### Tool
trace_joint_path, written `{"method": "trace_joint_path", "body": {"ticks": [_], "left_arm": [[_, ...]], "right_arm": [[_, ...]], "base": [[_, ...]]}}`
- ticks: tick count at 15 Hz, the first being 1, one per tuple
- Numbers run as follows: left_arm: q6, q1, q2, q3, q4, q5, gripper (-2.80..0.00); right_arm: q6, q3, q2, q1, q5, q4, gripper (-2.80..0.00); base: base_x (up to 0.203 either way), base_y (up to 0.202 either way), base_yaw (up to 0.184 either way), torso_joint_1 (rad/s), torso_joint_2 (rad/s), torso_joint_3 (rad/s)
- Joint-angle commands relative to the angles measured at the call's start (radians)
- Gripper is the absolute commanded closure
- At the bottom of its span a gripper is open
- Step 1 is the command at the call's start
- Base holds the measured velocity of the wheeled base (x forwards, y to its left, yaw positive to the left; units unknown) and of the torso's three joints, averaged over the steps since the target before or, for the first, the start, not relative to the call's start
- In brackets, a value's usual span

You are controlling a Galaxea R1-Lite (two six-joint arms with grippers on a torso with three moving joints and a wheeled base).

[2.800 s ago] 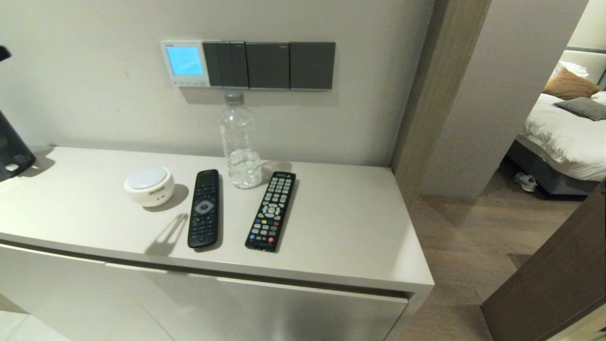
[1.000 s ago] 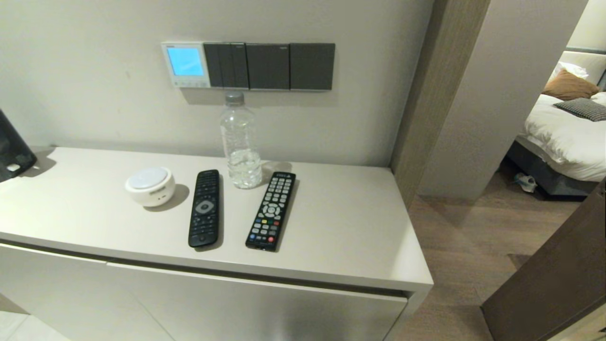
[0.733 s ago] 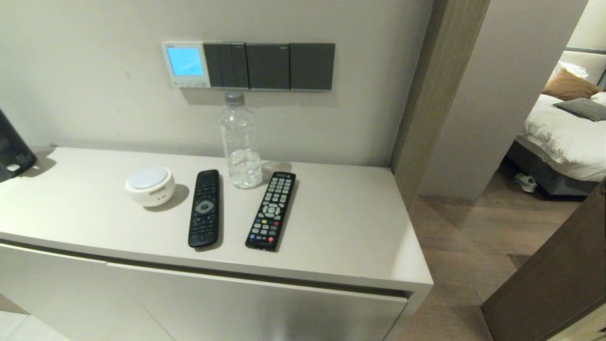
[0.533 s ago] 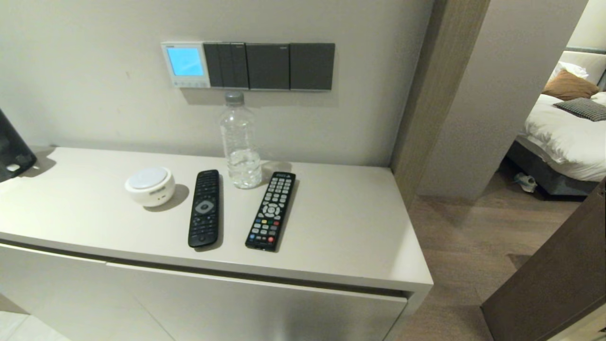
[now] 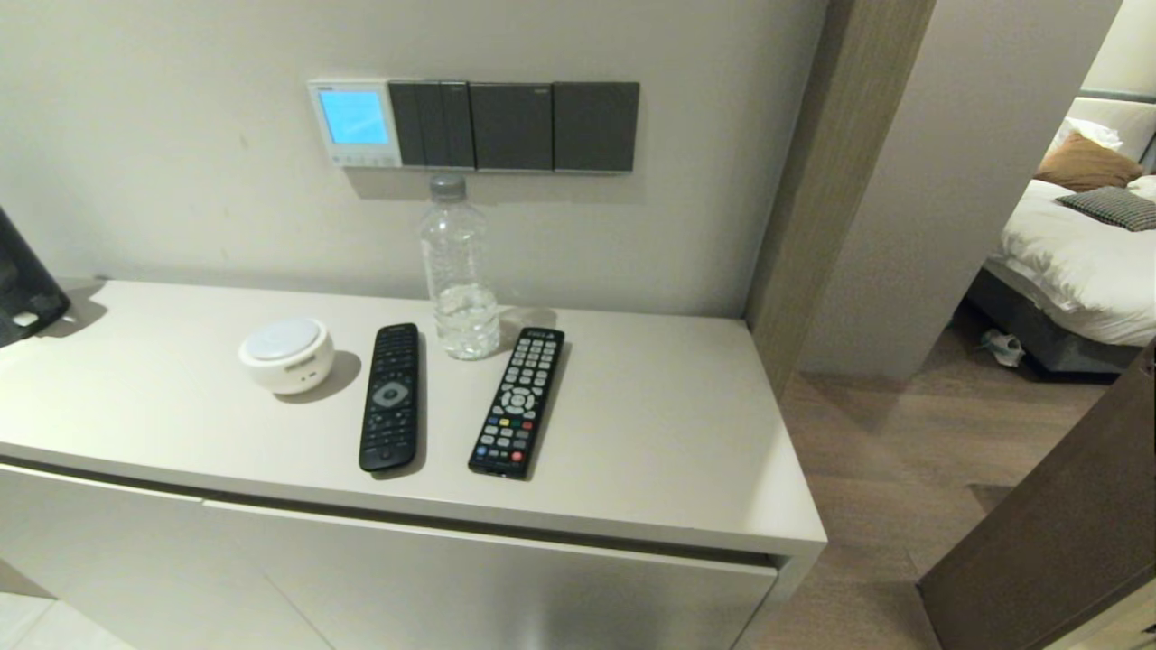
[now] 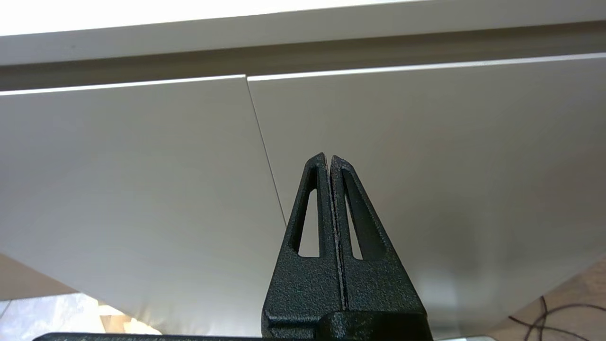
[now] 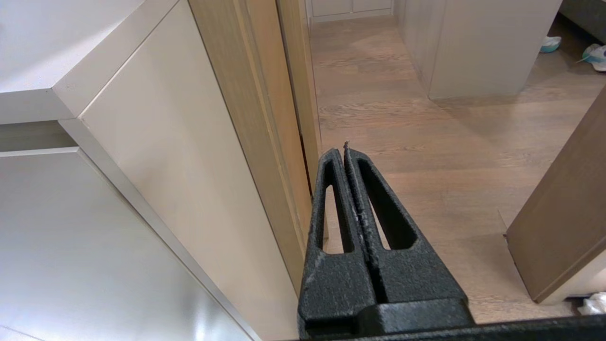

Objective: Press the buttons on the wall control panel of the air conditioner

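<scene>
Buttons (image 5: 354,159) on the air conditioner's wall control panel (image 5: 354,122) sit far above both tools. The left tool (image 6: 329,158) is clenched empty, low before the cabinet doors (image 6: 142,166) under the counter (image 5: 650,433). The right tool (image 7: 344,150) is also clenched empty, in front of the cabinet's right end at about counter height. The panel hangs at the left of the wall, so the left arm seems nearer. Compared with 2.8 s ago, a dark shape at the upper left edge has gone.

Beige cabinet top (image 5: 650,424), two remotes (image 5: 390,397) (image 5: 517,402), water bottle (image 5: 458,271), white puck (image 5: 284,354), possibly a speaker
</scene>
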Motion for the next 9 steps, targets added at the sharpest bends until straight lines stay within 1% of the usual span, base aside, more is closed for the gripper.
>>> {"method": "trace_joint_path", "body": {"ticks": [1,4,6,9], "left_arm": [[0.001,0.002,-0.042,0.000,0.003,0.000,0.00],[0.002,0.002,-0.105,-0.015,0.065,0.007,0.00],[0.005,0.003,-0.177,-0.020,0.094,0.025,0.00],[0.007,0.004,-0.188,-0.021,0.108,0.034,0.00]], "right_arm": [[0.000,0.002,0.002,0.000,0.000,0.000,0.00],[0.000,0.002,0.002,0.000,0.000,0.000,0.00],[0.000,0.002,0.002,0.000,0.000,0.000,0.00],[0.000,0.002,0.002,0.000,-0.001,0.000,0.00]], "base": [[0.000,0.000,0.000,0.000,0.00,0.000],[0.000,0.000,0.000,0.000,0.00,0.000],[0.000,0.000,0.000,0.000,0.00,0.000],[0.000,0.000,0.000,0.000,0.00,0.000]]}}
